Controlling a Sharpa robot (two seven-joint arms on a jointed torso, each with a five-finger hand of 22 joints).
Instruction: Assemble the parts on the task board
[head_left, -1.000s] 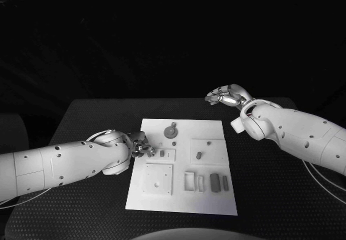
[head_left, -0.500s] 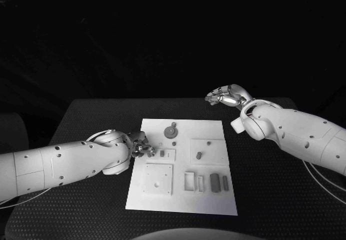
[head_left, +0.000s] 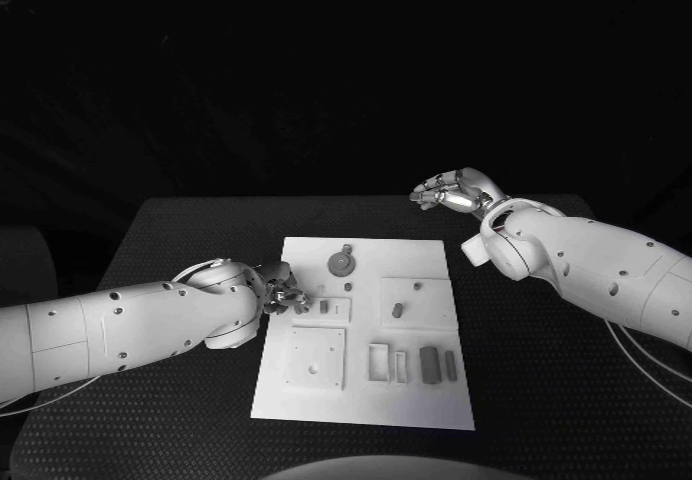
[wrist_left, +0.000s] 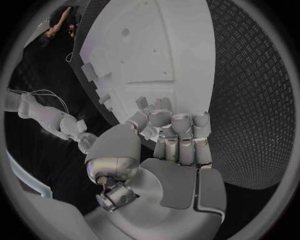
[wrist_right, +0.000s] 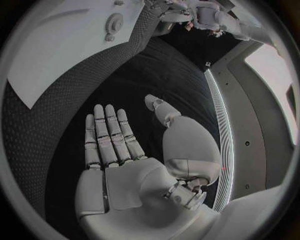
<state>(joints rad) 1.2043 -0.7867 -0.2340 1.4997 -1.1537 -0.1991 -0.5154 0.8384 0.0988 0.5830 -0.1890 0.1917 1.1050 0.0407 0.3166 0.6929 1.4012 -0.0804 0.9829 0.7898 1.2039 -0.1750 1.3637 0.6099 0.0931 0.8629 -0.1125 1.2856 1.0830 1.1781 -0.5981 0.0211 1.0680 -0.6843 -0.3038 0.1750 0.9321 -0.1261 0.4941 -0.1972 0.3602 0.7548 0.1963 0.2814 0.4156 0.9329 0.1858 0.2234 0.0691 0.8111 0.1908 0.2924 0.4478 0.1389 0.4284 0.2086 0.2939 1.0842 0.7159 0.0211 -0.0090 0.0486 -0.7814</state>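
Left hand at board edge, fingers curled, grasp unclear; right hand loosely open, fingers together, holding nothing, above table.

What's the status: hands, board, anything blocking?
Left hand at task board edge, fingers curled, grasp unclear. Right hand open, off board. Left hand partly covers the small plate.

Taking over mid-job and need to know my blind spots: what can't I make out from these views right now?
- Left hand, head view: whether its curled fingers hold a part; too small there, and in the left wrist view they cover whatever is under them.
- Small parts on the task board, head view: too small to tell seated from loose.
- Right hand is raised and empty, off the board.
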